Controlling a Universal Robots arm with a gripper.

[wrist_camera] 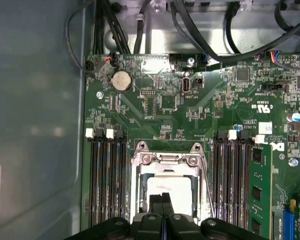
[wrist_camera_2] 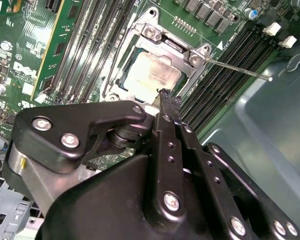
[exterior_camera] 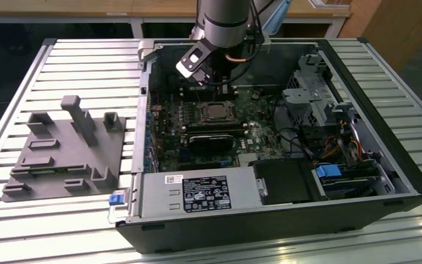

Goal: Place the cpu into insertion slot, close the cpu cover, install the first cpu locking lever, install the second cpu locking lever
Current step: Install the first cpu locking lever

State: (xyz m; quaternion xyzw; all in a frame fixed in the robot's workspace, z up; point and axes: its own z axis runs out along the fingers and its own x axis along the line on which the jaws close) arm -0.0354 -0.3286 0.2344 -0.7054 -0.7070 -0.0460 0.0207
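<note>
Directly under the pincer (wrist_camera: 162, 199), whose two black fingers are pressing flat against each other with nothing between them, the cpu (wrist_camera_2: 151, 74) is sitting in the insertion slot (exterior_camera: 215, 111). Its pale metal top is showing through the square cut-out of the cpu cover (wrist_camera: 138, 182), which is lying flat around it. The pincer's own black linkage is blocking the near edge of the socket in both wrist views, so it is unclear whether the fingertips are touching the cover or hovering just above it, and the slot's pin field is lying hidden beneath the chip. Just beside the tips, a thin metal lever (wrist_camera_2: 235, 67) is angling away from a corner of the socket across the memory slots (wrist_camera: 107, 175); whether it is latched is hard to tell. Beyond the tips, the green motherboard (wrist_camera: 160, 100) is stretching toward black cables (wrist_camera: 200, 30) that are running out of the picture. Around the pincer, the open computer case (exterior_camera: 387, 181) is lying on its side on a pale slatted table (exterior_camera: 86, 55). Well apart from the pincer, toward the exterior view's left, a grey fixture block (exterior_camera: 64, 148) is resting on the slats. Behind the arm, wooden furniture (exterior_camera: 394, 22) is being cut off by the frame.
</note>
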